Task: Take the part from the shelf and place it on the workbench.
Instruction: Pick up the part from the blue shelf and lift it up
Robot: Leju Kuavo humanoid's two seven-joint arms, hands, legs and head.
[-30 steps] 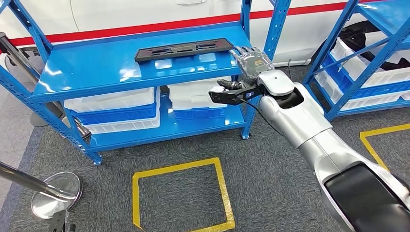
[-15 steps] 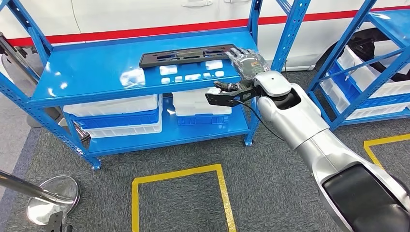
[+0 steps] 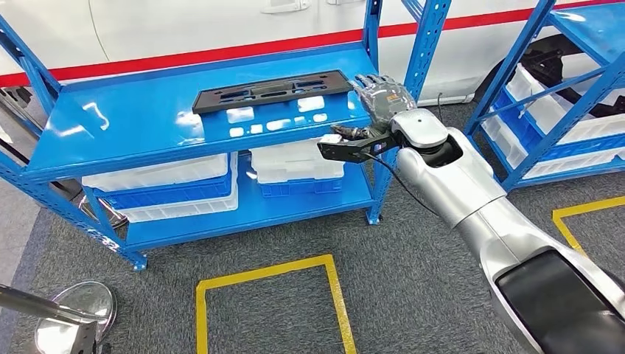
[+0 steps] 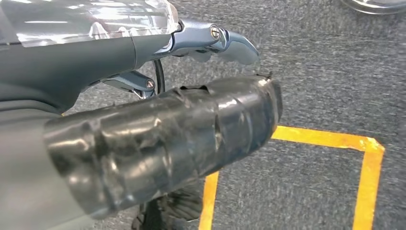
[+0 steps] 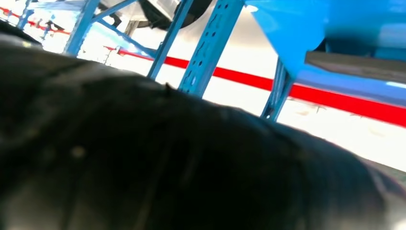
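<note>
The part (image 3: 271, 90), a long flat black plastic panel with cut-outs, lay flat on the top board of the blue shelf (image 3: 110, 129), toward the shelf's back edge and slightly askew; lying there with its long side open to the front, it offered its near end to a reach from the shelf's right post. The right hand (image 3: 382, 94) was raised at that right end of the shelf, just beside the panel's end, its fingers (image 3: 368, 80) upright and apart with nothing between them; whether a fingertip touched the panel could not be told. The palm faced along the shelf board, which reads as a hand lined up to close over the panel's end rather than to press on it; the grasp was not yet made. The right wrist view was blurred dark by the hand itself, with blue shelf posts behind. The left hand (image 4: 143, 139) hung low, well apart from the shelf, over grey carpet and a yellow floor marking (image 4: 335, 143), probably kept clear of the reach; its fingers were loosely curled, holding nothing. White bins (image 3: 162, 177) sat on the shelf's lower board.
</note>
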